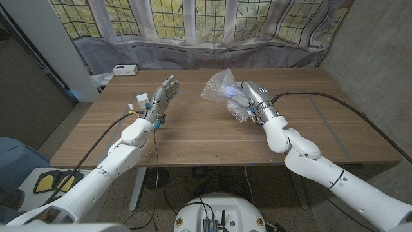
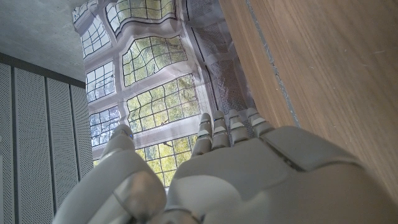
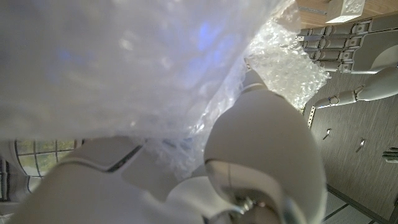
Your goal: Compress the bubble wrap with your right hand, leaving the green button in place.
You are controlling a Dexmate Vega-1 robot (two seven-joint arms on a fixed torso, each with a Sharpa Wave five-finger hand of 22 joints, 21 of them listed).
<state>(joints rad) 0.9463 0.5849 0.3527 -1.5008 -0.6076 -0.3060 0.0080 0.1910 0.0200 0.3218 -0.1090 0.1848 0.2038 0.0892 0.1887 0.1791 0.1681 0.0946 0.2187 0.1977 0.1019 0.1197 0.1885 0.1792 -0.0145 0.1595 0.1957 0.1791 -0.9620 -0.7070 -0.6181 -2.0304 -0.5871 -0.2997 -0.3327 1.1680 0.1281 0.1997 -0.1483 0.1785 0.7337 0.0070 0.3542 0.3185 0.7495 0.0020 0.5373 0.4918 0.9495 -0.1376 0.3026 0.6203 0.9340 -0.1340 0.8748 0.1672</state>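
Item: bubble wrap (image 1: 222, 90), clear, crumpled into a loose mass. Location: held above the counter (image 1: 193, 138), right of centre toward the far edge.

Item: right robot hand (image 1: 243, 100). State: fingers buried in the bubble wrap and closed on it; the right wrist view shows the sheet (image 3: 155, 68) draped over the hand (image 3: 261, 155). The wrap lies directly at and over this hand, bulging away toward the far-left of it. Judged: squeeze under way, more closing needed.

Item: left robot hand (image 1: 162, 96). State: fingers apart, holding nothing, palm upright, standing well apart from the wrap.

Item: green button. Not made out in any view; small objects (image 1: 143, 100) beside the left hand are too small to identify.

Nearer hand: right, already in contact.
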